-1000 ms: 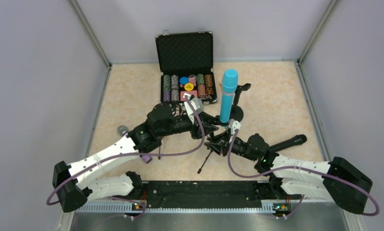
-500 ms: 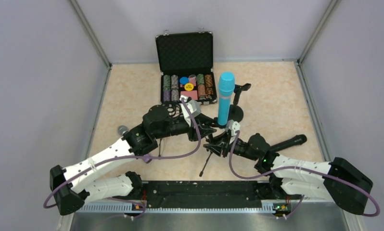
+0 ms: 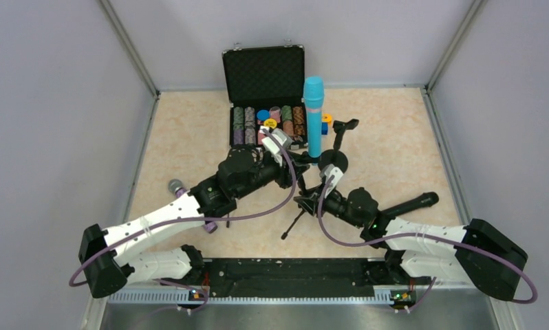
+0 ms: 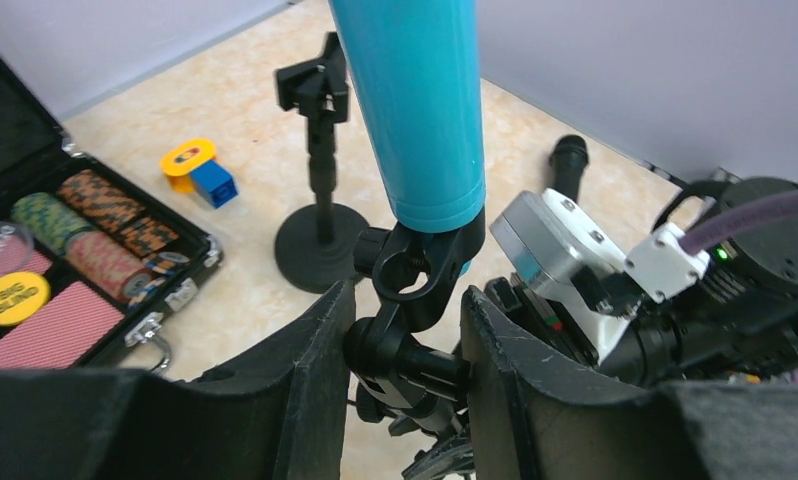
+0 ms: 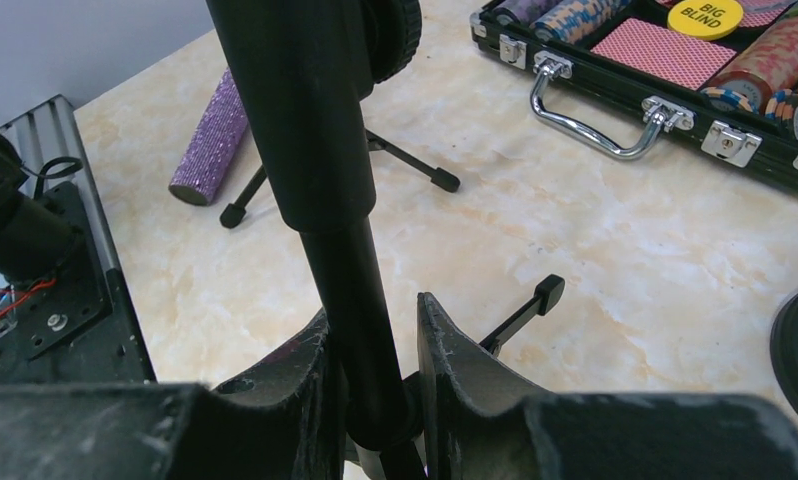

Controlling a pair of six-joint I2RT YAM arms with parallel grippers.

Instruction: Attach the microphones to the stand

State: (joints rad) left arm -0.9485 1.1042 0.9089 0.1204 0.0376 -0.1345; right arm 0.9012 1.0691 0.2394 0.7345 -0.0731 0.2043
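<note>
Gripping one tripod stand (image 5: 325, 150) from both sides, with the cyan microphone (image 3: 314, 117) clipped on top.

The left gripper (image 4: 405, 340) is clamped on the swivel joint just under the clip (image 4: 420, 270). The right gripper (image 5: 370, 370) is closed tight around the black pole lower down. The cyan microphone stands nearly upright mid-table, its head now in front of the right edge of the poker chip case (image 3: 265, 75). A second ago it leaned further right, hiding the orange and blue blocks (image 3: 325, 122) that now show beside it. The left arm has reached further toward the far edge, and the tripod's near leg has slid with it. The round-base stand (image 3: 339, 148) is just beside the microphone. The purple microphone (image 3: 175, 185) lies under the left arm near the table's (image 3: 189, 137) left edge. The black microphone (image 3: 413, 204) lies toward the right edge.
</note>
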